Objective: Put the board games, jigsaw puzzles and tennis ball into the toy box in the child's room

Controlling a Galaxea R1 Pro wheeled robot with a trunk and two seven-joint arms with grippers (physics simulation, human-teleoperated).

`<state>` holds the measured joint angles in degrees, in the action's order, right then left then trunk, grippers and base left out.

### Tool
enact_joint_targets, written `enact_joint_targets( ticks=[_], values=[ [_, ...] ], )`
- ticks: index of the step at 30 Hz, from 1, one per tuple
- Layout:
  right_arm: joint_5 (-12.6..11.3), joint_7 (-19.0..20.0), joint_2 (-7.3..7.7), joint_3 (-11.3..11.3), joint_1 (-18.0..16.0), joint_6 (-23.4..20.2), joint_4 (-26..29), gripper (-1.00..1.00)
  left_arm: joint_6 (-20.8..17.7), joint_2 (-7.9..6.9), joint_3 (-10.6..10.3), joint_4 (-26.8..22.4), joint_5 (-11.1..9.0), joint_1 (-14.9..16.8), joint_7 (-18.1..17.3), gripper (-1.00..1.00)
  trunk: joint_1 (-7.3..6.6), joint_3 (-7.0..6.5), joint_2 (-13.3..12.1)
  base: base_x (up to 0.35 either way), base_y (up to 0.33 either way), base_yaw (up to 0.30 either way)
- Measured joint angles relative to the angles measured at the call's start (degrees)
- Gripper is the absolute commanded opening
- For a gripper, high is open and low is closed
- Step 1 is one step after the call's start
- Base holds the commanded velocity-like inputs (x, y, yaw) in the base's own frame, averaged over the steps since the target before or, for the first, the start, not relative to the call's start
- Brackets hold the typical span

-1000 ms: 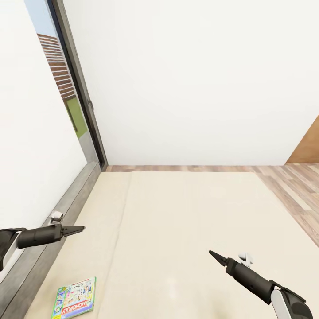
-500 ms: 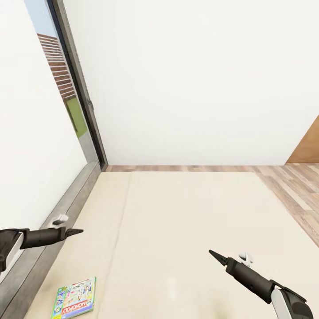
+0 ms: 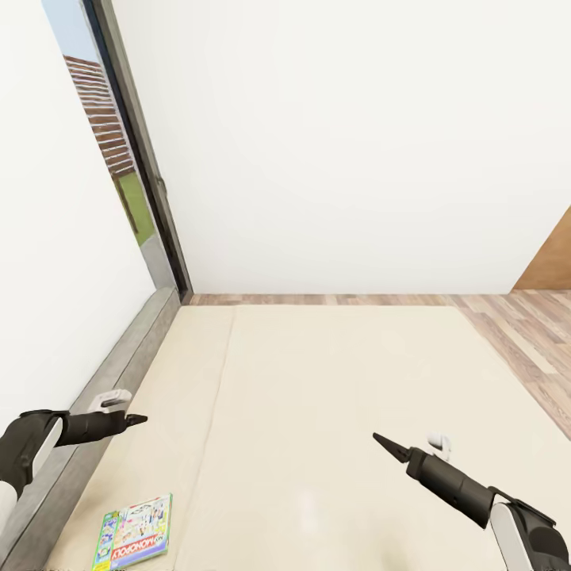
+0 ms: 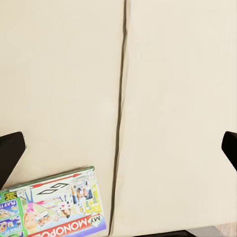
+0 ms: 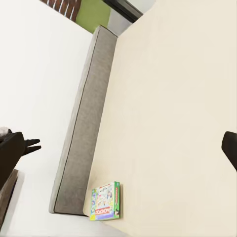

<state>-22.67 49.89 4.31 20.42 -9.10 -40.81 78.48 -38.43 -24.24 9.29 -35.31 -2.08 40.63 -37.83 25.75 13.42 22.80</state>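
While our head camera looks down over a corner of the child's room (image 3: 341,143), white walls meet at a dark-framed window (image 3: 127,159) with brick and green showing outside, and wood-plank floor (image 3: 523,333) runs along the far and right sides. Below that lies the bed (image 3: 333,381), a broad cream mattress with a thin seam down its length and a grey frame edge (image 3: 119,373) along the window wall. A wooden door (image 3: 551,262) shows at the right edge.

Our left arm reaches in over the grey frame edge, its left gripper (image 3: 136,418) pointing toward the mattress; the fingertips sit wide apart at the sides of the left wrist view, so it is released and holds nothing. Our right arm hangs above the near right part of the mattress, and the right gripper (image 3: 382,442) also carries nothing; both fingertips are plain to us at the sides of its wrist view, wide apart, so it is open.

Smallest, the Monopoly board game (image 3: 135,533) lies flat on the mattress near the left corner closest to us, just beside the frame edge and below the left gripper, touched by neither arm.
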Motion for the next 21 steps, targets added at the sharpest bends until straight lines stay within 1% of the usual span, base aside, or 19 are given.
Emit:
enact_joint_targets(
  ticks=[3,6,10,21],
  values=[
    [-0.08,2.08,0.00,0.05,0.00,-2.53,2.62,1.00,0.74,0.57,-0.08,0.00,0.05,-0.01,1.12,1.00,0.00,0.26,0.00,0.000,0.000,0.000],
    [-0.06,3.61,0.00,0.08,0.00,-3.32,3.37,1.00,1.39,0.75,-0.14,0.00,0.04,0.00,1.53,1.00,0.00,0.53,0.00,0.000,0.000,0.000],
    [-0.03,6.33,-0.01,0.10,0.00,-4.00,4.16,1.00,2.06,1.02,-0.21,0.01,0.02,0.00,3.28,1.00,0.00,0.90,0.00,0.000,0.000,0.000],
    [-0.13,7.26,-0.10,-0.01,0.00,-5.01,4.34,1.00,2.34,1.11,-0.23,0.01,0.08,0.00,4.26,1.00,0.00,1.93,0.00,0.000,0.000,0.000]
  ],
)
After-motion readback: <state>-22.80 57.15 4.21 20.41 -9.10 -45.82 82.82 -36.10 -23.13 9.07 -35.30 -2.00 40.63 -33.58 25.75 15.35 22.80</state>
